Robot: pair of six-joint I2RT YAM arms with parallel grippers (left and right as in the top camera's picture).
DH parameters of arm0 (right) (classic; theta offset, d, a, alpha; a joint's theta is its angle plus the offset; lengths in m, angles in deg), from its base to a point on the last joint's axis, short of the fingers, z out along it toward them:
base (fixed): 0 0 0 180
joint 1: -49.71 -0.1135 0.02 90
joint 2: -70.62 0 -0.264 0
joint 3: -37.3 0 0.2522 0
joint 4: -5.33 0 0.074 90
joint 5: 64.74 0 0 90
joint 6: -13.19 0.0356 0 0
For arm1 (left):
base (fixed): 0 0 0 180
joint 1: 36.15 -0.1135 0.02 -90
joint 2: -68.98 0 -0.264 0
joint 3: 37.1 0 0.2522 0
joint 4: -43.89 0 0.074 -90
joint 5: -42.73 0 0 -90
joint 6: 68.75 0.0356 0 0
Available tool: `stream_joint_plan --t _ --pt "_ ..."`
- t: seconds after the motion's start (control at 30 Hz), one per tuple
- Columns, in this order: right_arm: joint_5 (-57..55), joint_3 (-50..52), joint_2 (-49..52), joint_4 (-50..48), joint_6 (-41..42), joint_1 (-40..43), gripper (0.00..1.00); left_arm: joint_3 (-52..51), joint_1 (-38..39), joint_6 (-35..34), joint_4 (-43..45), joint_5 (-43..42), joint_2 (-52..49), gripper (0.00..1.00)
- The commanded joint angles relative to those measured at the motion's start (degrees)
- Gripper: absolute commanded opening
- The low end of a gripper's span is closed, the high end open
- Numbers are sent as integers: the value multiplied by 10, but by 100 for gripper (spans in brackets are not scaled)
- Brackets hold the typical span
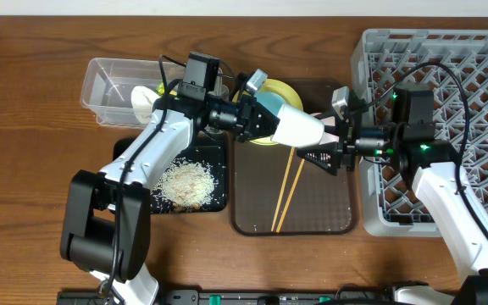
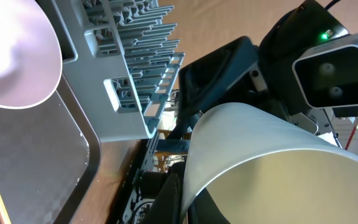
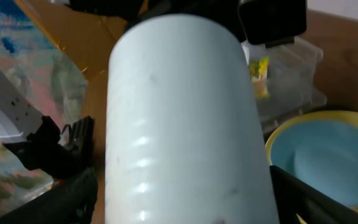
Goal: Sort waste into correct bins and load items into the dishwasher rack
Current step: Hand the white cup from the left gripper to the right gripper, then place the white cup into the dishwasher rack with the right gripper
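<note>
My left gripper [image 1: 257, 119] is shut on the rim of the small white cup [image 1: 299, 127] and holds it on its side above the brown tray. In the left wrist view the cup [image 2: 260, 162] fills the foreground, with one finger inside the rim and one outside. My right gripper [image 1: 323, 137] is open, and its fingers [image 3: 316, 199] straddle the cup's [image 3: 185, 124] other end, close to both sides. The light blue bowl [image 1: 269, 100] sits on the yellow plate [image 1: 288, 91]. Two chopsticks [image 1: 291, 186] lie on the brown tray. The pink bowl [image 2: 11, 56] shows at the upper left of the left wrist view.
The grey dishwasher rack [image 1: 481, 68] stands at the right. A clear tub [image 1: 108, 80] at the back left holds a wrapper [image 3: 258, 71] and a white scrap. The black tray [image 1: 219, 161] holds rice grains [image 1: 185, 182]. The brown tray [image 1: 329, 212] lies between the black tray and the rack.
</note>
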Motion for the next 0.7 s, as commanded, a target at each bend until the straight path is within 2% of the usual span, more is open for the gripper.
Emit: stream_joint_plan --t 0.0,0.27,0.4,0.47,0.53,0.6,0.67 --pt "24 -8 2 -13 -10 0 80 0 0 -5 3 -16 -1 6" --pt "24 -8 2 -32 -10 0 68 0 0 -5 3 -16 -1 6" --pt "14 -8 2 -32 -10 0 65 0 0 -5 3 -8 -1 8" --pt "0 -8 2 -31 -10 0 62 0 0 -5 2 22 -1 21" --pt "-18 -8 2 -31 -6 0 60 0 0 -5 -5 76 -1 25" --pt "-51 -8 2 -31 12 0 59 0 0 -5 -19 150 -1 34" --pt "-99 -8 1 -30 38 2 54 0 -2 0 -32 212 0 34"
